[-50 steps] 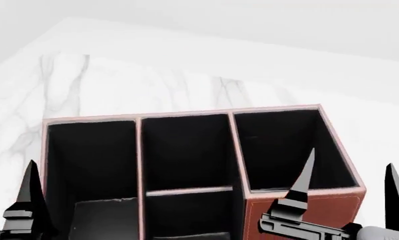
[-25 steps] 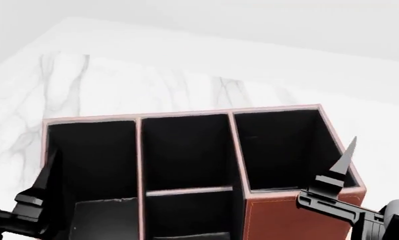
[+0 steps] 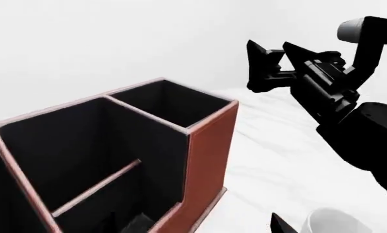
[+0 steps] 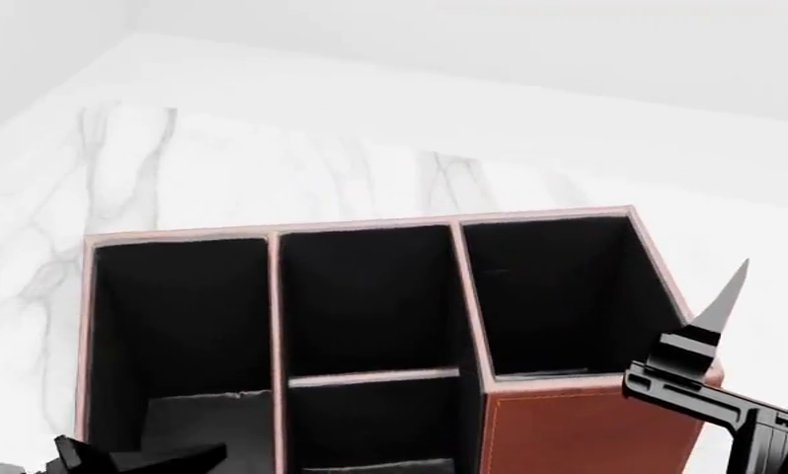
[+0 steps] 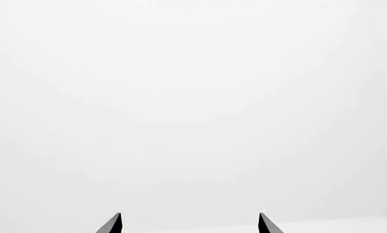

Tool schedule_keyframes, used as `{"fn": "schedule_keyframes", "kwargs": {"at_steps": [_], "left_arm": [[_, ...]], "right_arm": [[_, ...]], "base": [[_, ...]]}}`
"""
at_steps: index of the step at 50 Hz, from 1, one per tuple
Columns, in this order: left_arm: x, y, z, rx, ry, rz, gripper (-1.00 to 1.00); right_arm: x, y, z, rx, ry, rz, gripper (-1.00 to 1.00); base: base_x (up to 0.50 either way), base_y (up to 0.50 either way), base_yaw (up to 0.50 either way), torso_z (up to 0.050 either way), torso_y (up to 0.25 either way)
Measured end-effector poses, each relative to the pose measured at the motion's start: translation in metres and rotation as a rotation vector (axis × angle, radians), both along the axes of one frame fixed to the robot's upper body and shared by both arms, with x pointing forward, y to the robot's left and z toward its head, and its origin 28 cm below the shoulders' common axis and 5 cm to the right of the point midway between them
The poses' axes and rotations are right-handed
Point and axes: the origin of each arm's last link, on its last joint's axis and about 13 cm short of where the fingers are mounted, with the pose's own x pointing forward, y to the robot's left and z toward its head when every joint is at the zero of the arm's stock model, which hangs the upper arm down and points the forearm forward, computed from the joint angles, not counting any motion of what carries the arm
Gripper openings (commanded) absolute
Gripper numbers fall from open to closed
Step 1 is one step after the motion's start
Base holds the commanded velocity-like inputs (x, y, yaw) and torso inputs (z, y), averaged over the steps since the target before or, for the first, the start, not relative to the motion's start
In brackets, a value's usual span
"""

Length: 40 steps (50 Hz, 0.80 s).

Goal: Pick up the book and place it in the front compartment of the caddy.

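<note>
The caddy [image 4: 579, 425] is reddish-brown with pale pink rims and fills the lower middle of the head view. It also shows in the left wrist view [image 3: 206, 145]. Its front compartment [image 4: 374, 420] is the near small cell behind the low divider. I cannot make out the book in any view. A grey patch [image 4: 203, 430] lies low in the long left cell. My left gripper [image 4: 130, 459] is low at the caddy's near left corner, with one fingertip [image 3: 279, 224] showing far to the side. My right gripper [image 5: 189, 224] is open and empty, up beside the caddy's right wall, with one finger [image 4: 710, 316] in the head view.
A white mug [image 3: 336, 222] stands on the white marble table [image 4: 236, 178] near the caddy's tall corner. The right arm [image 3: 348, 111] hangs over the table beside the caddy. White walls rise behind the table.
My left gripper has dropped to the bottom edge of the head view. My right gripper has moved right, so only one finger stays in the head view.
</note>
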Motion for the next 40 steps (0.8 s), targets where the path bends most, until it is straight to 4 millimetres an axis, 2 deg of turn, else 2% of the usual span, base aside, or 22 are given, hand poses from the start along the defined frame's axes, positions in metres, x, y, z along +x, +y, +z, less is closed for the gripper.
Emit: {"fn": "schedule_keyframes", "kwargs": {"at_steps": [13,40], "left_arm": [[-0.009,-0.005,-0.002,0.075,0.120,-0.163,1.00],[-0.015,-0.012,-0.020,0.166,0.267,-0.308,1.00]], "right_arm": [[0.001,-0.003,0.001,-0.016,-0.008,-0.021,1.00],[0.002,-0.005,0.001,-0.016,-0.008,-0.027,1.00]], "base": [[0.00,0.00,0.00,0.000,0.000],[0.00,0.00,0.00,0.000,0.000]]}}
